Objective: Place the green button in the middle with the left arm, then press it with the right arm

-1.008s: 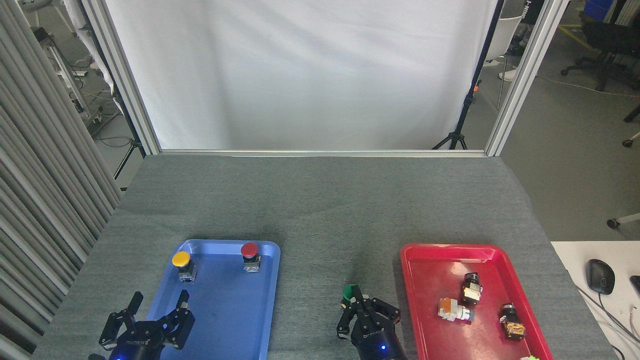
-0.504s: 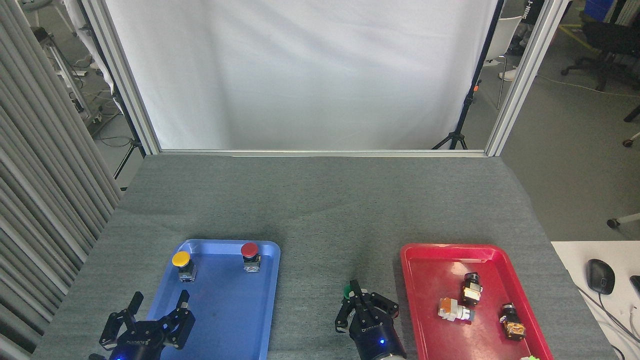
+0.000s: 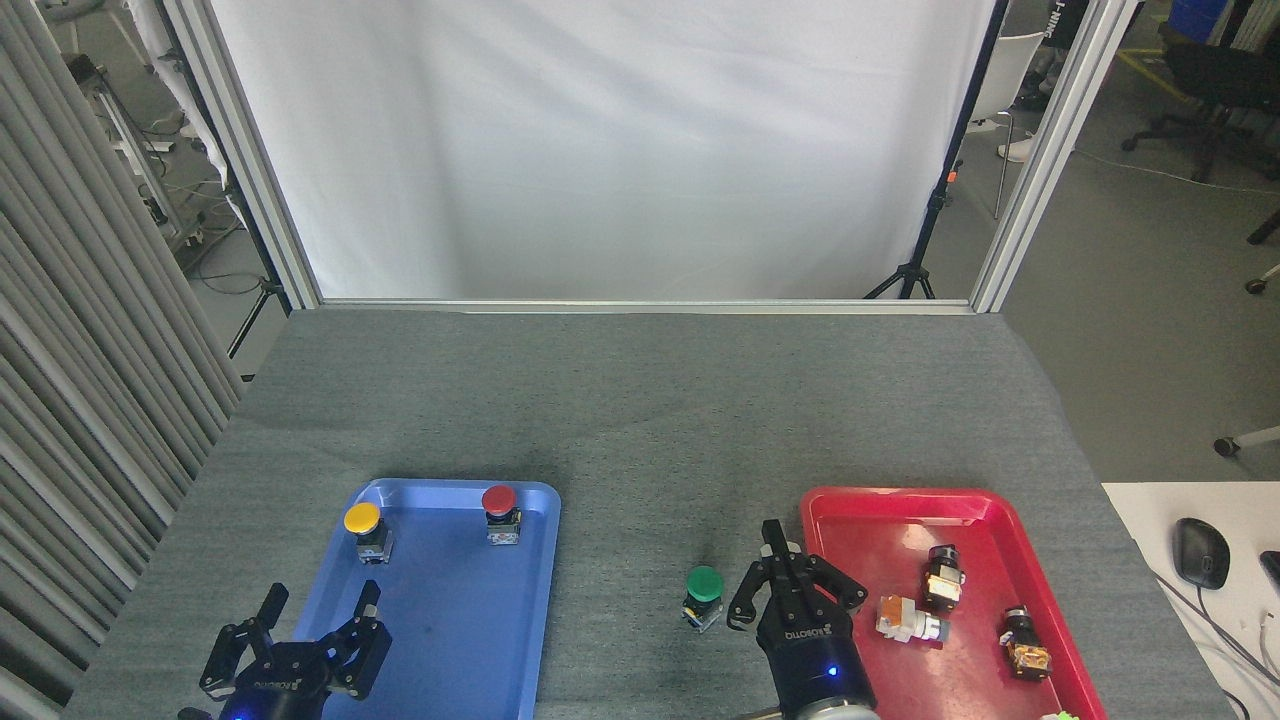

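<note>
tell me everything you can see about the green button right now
The green button is a small push-button switch: a round, flat green cap on a stubby dark body with blue bits at its base. It stands upright on the grey table cloth between the two trays, just left of the right gripper, which does not touch it.

Both arms ran off the bottom edge. Green thing (image 3: 1062,716) in red tray (image 3: 850,505) cropped, unidentifiable. Tray parts (image 3: 908,620) too small to tell.

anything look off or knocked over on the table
Yes: in the red tray, three small switch parts lie tipped on their sides, scattered. By contrast the green button stands upright on the cloth, and the yellow button and red button upright in the blue tray.
</note>
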`<state>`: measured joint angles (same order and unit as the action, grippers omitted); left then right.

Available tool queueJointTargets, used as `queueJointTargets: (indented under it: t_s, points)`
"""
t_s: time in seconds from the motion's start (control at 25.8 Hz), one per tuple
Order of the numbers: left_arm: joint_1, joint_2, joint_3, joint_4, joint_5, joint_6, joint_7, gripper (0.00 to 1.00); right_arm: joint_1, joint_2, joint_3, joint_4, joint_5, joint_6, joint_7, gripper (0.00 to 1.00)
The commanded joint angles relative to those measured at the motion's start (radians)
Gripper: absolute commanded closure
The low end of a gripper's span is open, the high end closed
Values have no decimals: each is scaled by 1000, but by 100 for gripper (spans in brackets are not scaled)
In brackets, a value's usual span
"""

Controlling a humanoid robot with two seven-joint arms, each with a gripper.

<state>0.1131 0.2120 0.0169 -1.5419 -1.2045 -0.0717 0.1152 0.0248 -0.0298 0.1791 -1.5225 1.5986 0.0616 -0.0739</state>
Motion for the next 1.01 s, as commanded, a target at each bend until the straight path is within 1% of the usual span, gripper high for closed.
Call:
queueJointTargets:
  t_s: [0.0,0.19,0.31,0.47,0.58,0.66,0.97]
  points:
    - [0,0,0,-1,-1,-2,0,0,64,-22,-78,-68,-11,-22,-20,0]
    - [0,0,0,-1,0,-2,0,0,121,-25,-171,-85,-19,-34,-29,0]
    - [0,1,0,-1,0,-2,-2,0,141,-28,-204,-88,-19,-34,-30,0]
    - [0,1,0,-1,0,-2,-5,0,178,-64,-210,-119,-19,-34,-32,0]
    - [0,1,0,-1,0,-2,-5,0,214,-78,-211,-160,-19,-36,-58,0]
    - [0,0,0,-1,2,-2,-6,0,225,-84,-217,-176,-20,-37,-60,0]
    - [0,0,-2,-1,2,3,-12,0,231,-82,-242,-176,-20,-80,-61,0]
